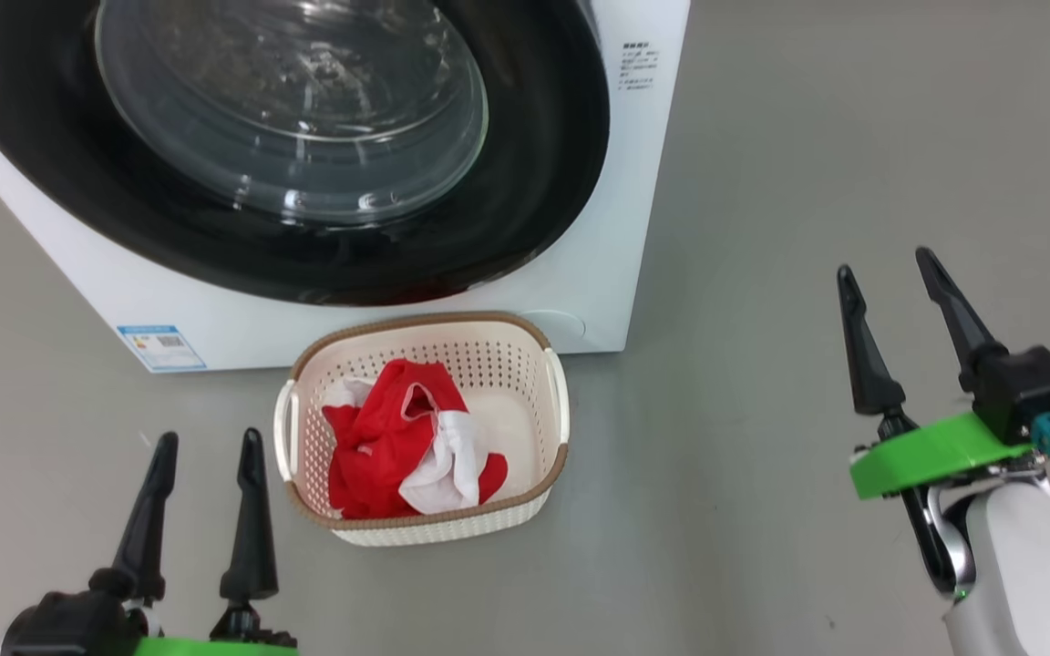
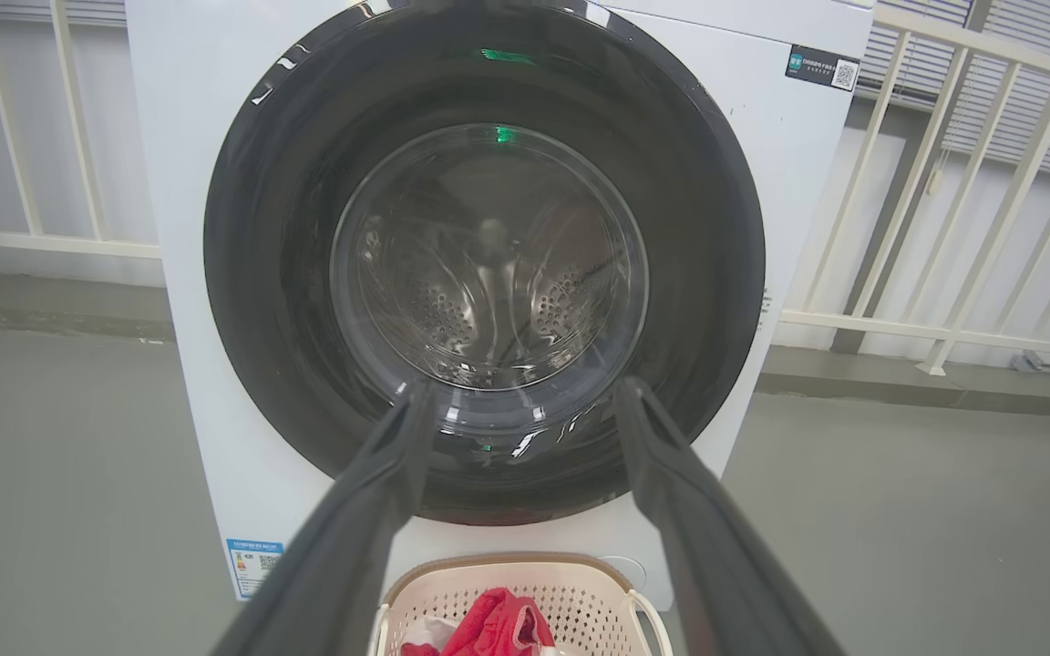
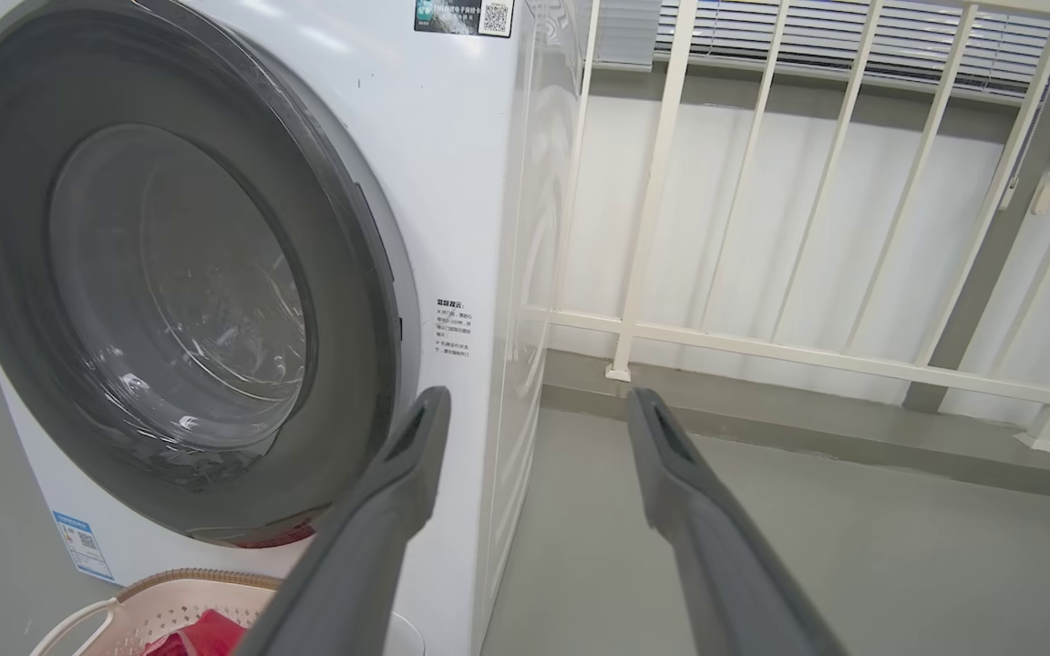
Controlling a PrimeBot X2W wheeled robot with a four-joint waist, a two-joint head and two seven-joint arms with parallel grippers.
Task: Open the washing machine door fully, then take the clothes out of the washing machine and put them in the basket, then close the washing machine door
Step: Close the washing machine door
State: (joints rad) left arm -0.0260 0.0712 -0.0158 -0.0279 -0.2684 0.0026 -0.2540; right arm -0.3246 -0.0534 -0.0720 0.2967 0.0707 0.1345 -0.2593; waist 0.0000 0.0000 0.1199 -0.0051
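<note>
**Status: door shut, clothes in basket, both jaws empty**

Washing machine [image 1: 580,301]: white boxy front-loader standing on a smooth grey floor [image 1: 808,164]. Small blue label sticker [image 1: 160,346] at the lower corner of its front.

Washing machine door [image 1: 525,182]: closed, lying flush against the front. It has a wide glossy black rim around a bulging clear glass window [image 1: 297,109]. The left wrist view shows a perforated steel drum through the glass, with no fabric visible inside.

Cream railing [image 3: 762,346] with thin upright bars runs behind and beside the machine. White slatted blinds sit above it.

Basket [image 1: 498,364]: cream plastic, rectangular with rounded corners, perforated walls, a brown woven-look rim and a handle on each side. It sits on the floor just in front of the machine, below the door.

Clothes [image 1: 379,446]: crumpled soft red fabric with white trim, heaped in the basket's left half and past its middle. The right end of the basket floor is bare.

Left jaws: apart, holding nothing. Their dark tapered fingers [image 1: 250,519] point towards the machine, just beside the basket's left wall and not touching it.

Right jaws: apart, holding nothing. Their fingers [image 1: 864,355] are raised over bare floor, well apart from the basket. A green collar [image 1: 935,451] and a pale forearm [image 1: 1026,565] sit behind them.
</note>
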